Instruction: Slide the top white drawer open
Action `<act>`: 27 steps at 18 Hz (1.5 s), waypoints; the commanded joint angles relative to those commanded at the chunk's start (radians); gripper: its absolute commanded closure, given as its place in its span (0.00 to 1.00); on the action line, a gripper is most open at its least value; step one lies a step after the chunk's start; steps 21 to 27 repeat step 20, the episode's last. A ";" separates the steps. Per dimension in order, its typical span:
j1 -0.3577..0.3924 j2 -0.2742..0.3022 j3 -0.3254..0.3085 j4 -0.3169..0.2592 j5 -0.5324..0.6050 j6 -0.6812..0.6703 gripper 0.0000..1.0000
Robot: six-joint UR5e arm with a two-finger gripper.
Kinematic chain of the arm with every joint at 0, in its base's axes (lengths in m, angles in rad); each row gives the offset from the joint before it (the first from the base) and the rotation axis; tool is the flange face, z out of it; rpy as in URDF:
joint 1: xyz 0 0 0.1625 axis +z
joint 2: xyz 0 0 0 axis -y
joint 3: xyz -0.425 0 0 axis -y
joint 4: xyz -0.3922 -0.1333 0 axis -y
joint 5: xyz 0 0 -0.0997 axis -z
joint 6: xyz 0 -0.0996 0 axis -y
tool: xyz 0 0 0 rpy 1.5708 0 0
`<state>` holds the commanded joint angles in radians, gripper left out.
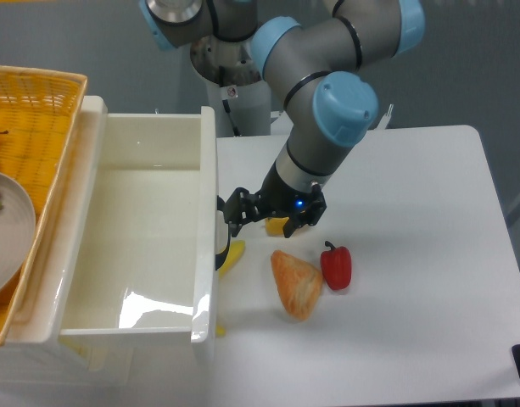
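- The pincer (229, 212) sits well above the bench (395, 254), right up against the front panel of the top white drawer (141, 246). Its dark fingers crowd the spot where the curved black handle (219, 259) begins, and they are spread wide.
- The drawer juts out from the left and looks drawn well out, its smooth cream inside bare and glossy, catching the light.
- To my eye it is a stiff, hard box, empty and so probably light, running on its slides. The shiny panel would be slippery to push or pinch flat, so the black bar is the sensible place to take hold, near its middle, pulling straight along the slide direction.
- Just beside the panel a yellow banana-like piece (232, 254) lies on the bench, partly under the handle. A further pull would pass above it.
- Farther out lie an orange pastry-like wedge (295, 283) and a red pepper (336, 265), touching or nearly so.
- Over on the left, a yellow wicker basket (39, 93) rests above the drawer unit.
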<state>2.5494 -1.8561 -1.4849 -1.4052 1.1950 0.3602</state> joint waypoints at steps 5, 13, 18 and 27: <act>0.046 0.000 0.000 0.014 0.037 0.218 0.00; 0.034 -0.012 -0.006 0.126 0.179 0.600 0.00; 0.037 -0.031 -0.006 0.135 0.204 0.652 0.00; 0.038 -0.031 -0.008 0.133 0.216 0.652 0.00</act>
